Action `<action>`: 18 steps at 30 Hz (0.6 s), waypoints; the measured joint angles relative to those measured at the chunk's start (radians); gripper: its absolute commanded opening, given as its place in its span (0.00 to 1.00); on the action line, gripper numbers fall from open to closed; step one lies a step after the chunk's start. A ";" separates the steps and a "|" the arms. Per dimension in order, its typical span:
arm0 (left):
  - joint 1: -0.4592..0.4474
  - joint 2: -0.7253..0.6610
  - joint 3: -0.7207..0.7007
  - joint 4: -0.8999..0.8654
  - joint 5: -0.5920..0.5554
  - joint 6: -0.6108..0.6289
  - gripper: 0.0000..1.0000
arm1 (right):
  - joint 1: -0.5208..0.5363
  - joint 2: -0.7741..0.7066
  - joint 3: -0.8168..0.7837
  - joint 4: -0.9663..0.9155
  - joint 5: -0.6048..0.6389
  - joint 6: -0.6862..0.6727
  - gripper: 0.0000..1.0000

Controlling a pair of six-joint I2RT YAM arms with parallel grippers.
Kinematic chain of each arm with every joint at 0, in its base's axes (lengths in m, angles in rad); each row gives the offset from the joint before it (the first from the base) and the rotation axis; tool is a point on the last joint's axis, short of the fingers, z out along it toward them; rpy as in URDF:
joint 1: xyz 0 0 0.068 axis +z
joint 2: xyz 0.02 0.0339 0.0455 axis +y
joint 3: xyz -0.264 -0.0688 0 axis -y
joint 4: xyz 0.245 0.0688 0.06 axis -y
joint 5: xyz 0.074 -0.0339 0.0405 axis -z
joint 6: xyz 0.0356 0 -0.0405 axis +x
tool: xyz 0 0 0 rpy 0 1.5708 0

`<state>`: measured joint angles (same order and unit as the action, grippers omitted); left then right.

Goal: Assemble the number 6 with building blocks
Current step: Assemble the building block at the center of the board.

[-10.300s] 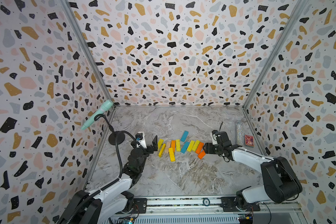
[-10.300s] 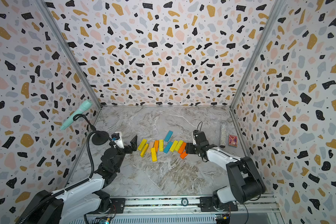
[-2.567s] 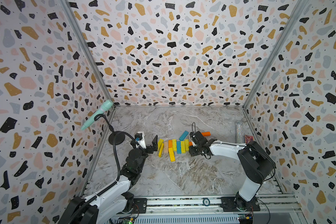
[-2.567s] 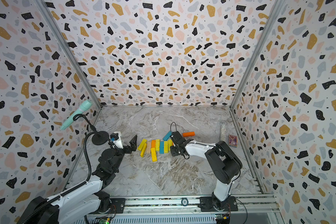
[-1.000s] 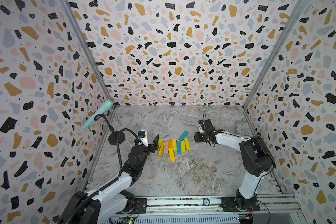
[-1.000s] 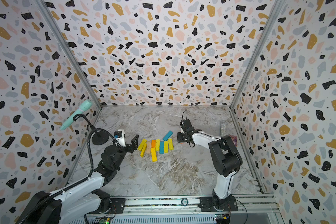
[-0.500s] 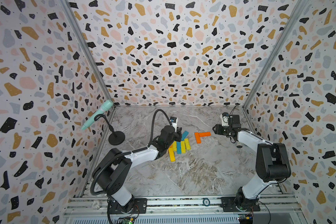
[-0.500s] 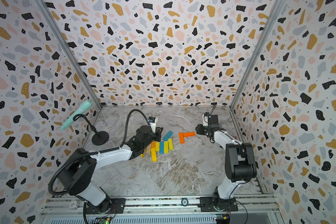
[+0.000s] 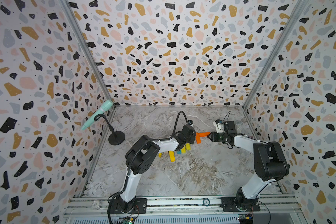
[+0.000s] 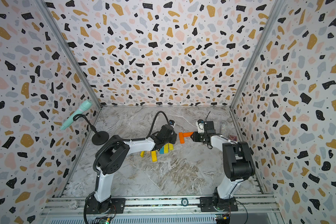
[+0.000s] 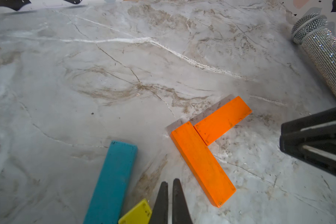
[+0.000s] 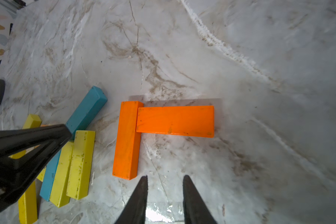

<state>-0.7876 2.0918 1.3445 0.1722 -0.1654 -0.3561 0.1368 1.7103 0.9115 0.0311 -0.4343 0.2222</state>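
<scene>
Two orange building blocks lie flat on the marble floor and meet in a corner: one runs front to back [image 9: 197, 138] [image 12: 127, 141], the other runs sideways from its far end [image 9: 204, 134] [image 12: 176, 121]. My left gripper [image 11: 170, 181] is shut and empty, with its tips just left of the front-to-back block [image 11: 202, 164]. It hangs over the pile of yellow and blue blocks [image 9: 182, 150] and hides part of it. My right gripper [image 12: 164, 177] is open with nothing between its fingers, and sits at the right end of the sideways block [image 10: 187, 134].
A teal microphone [image 9: 97, 114] on a black stand [image 9: 116, 138] is at the left wall. A glittery tube [image 9: 239, 127] [image 11: 324, 58] and a small red box [image 10: 233, 138] lie by the right wall, behind my right arm.
My left arm has reached right, over the pile toward the orange blocks, and its gripper has shut. My right gripper has moved left to the sideways orange block and its jaws have narrowed.
</scene>
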 measured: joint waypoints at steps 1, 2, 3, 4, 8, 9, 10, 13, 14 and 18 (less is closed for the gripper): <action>0.000 0.011 0.012 -0.004 0.002 -0.003 0.03 | 0.002 0.010 0.000 0.004 -0.006 0.000 0.31; 0.001 0.023 0.026 -0.010 0.003 -0.005 0.03 | 0.002 0.019 0.000 0.006 -0.010 0.000 0.31; 0.001 0.032 0.037 -0.013 0.004 -0.006 0.02 | 0.002 0.026 0.000 0.007 -0.012 0.001 0.31; 0.001 0.044 0.050 -0.016 0.005 -0.007 0.02 | 0.002 0.032 0.000 0.007 -0.014 0.001 0.31; 0.001 0.078 0.076 -0.028 0.016 -0.008 0.02 | 0.002 0.052 0.000 0.008 -0.023 0.001 0.31; 0.001 0.084 0.080 -0.032 0.019 -0.008 0.02 | 0.002 0.058 0.000 0.008 -0.025 0.001 0.31; 0.001 0.091 0.084 -0.034 0.021 -0.008 0.02 | 0.002 0.068 0.002 0.008 -0.027 0.001 0.31; 0.001 0.116 0.102 -0.045 0.027 -0.008 0.02 | 0.002 0.100 0.009 0.008 -0.030 0.001 0.31; 0.001 0.124 0.109 -0.047 0.027 -0.008 0.01 | 0.002 0.106 0.011 0.014 -0.037 0.000 0.31; 0.001 0.143 0.129 -0.060 0.030 -0.007 0.01 | 0.002 0.122 0.027 0.022 -0.044 0.001 0.30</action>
<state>-0.7864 2.2345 1.4734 0.1120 -0.1356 -0.3634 0.1387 1.8320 0.9382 0.0532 -0.4786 0.2230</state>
